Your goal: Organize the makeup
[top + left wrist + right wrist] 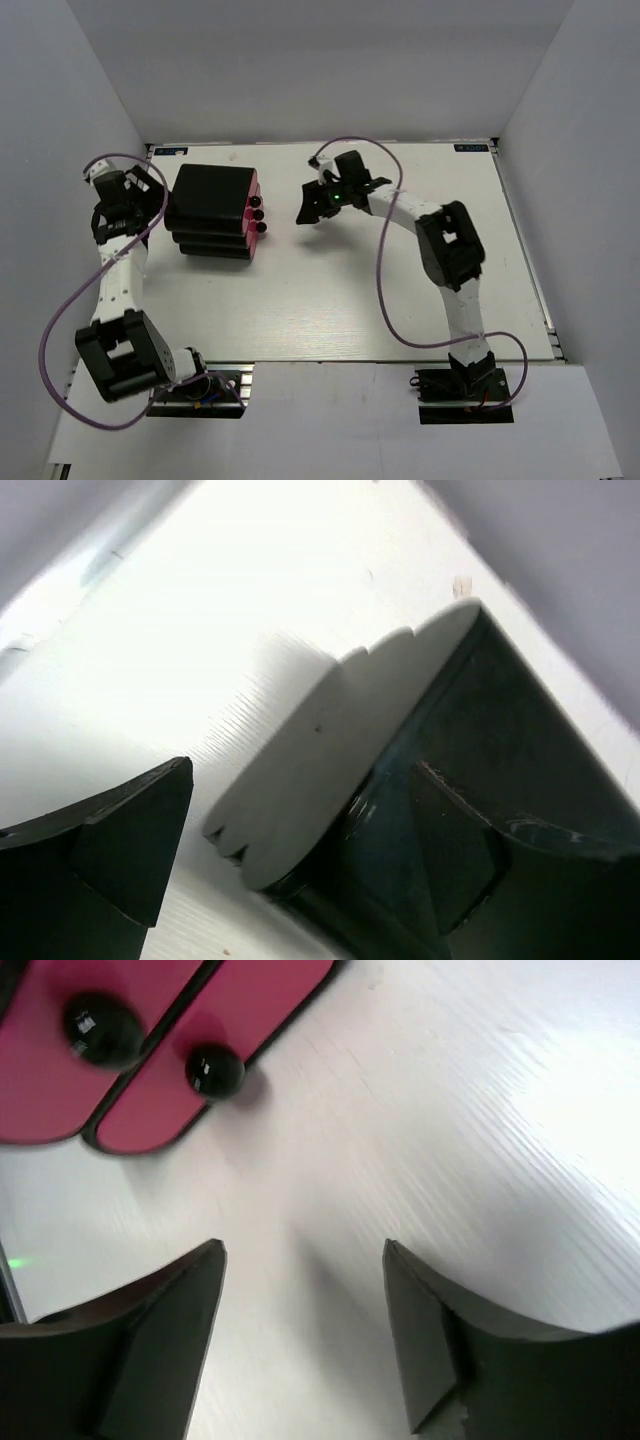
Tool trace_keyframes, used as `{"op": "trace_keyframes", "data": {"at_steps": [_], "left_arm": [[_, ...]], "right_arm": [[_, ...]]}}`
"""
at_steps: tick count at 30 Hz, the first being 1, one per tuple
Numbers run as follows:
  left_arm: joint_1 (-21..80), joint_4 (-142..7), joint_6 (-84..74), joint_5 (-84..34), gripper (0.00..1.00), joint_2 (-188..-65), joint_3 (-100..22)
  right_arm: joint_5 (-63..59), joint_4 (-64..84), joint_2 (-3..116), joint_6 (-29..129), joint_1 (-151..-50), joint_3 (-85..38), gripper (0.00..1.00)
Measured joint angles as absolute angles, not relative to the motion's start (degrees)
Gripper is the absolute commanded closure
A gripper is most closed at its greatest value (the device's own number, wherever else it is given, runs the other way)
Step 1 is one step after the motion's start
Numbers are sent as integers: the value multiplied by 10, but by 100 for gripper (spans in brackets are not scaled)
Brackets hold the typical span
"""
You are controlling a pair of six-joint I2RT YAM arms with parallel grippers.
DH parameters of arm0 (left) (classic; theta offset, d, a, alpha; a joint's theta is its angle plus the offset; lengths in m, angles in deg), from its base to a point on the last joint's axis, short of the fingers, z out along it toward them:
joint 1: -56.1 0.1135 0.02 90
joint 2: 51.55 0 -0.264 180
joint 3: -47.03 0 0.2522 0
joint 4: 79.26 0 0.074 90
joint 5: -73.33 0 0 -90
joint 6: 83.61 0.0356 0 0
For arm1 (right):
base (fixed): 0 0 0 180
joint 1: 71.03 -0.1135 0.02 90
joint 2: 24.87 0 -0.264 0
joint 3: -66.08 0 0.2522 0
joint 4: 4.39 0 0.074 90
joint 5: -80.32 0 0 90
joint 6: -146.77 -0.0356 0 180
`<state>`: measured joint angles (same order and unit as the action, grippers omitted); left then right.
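None of the makeup shows in any view. The large black box (pixel 210 210) lies on the table's left half, its pink drawer fronts (pixel 253 200) with black knobs (pixel 259 214) facing right. My left gripper (pixel 148 195) is open at the box's left end; in the left wrist view the gripper (pixel 300 770) hovers beside the box's grey scalloped end (pixel 330 750). My right gripper (pixel 308 212) is open and empty just right of the drawers. In the right wrist view it (pixel 305 1250) hovers over bare table, below two pink drawer fronts (pixel 250 1000).
White walls enclose the table on the left, back and right. The white tabletop (pixel 400 300) stretches to the right of the box. Purple cables loop off both arms.
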<state>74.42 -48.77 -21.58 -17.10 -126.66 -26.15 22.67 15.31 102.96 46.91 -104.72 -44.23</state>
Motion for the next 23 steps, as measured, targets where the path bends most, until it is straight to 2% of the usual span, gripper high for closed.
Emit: {"op": "trace_keyframes", "data": {"at_steps": [4,8,13,18,23], "left_arm": [[755,-493,-234,-141,2,-1173,-235],[753,-530,-238,-163,2,-1041,-193],[742,-625,-229,-380,2,-912,-139],[735,-769,-295,-611,2,-905,-93],[717,-805,-331,-710,2,-926,-44]], "right_arm": [[203,185,895,533,-1019,-358,17],[144,199,749,585,-1008,-266,11],[46,198,582,625,-1008,-134,11],[-19,192,429,646,-1007,-7,11],[-60,174,280,663,-1006,80,11]]}}
